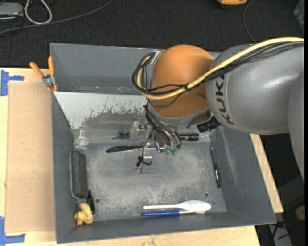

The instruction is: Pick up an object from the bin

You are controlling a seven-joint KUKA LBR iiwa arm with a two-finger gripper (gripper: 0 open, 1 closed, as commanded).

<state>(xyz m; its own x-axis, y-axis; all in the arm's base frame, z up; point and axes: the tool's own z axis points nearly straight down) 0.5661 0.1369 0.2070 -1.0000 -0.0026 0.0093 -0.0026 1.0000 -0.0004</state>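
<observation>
My gripper [145, 157] hangs low over the middle of the bin floor, under the orange wrist cover. A thin black stick-like thing [124, 148] lies flat just to its left, its right end reaching the gripper. Whether the gripper touches it cannot be told. A short black marker [189, 137] lies just right of the gripper, partly under the wrist.
A long dark bar [79, 174] lies along the left wall with a yellow toy [83, 214] below it. A clear small cup [82, 138] sits at the upper left. Near the front lie a white spoon [180, 206] and a blue pen [161, 213]; a black pen [215, 168] lies at the right.
</observation>
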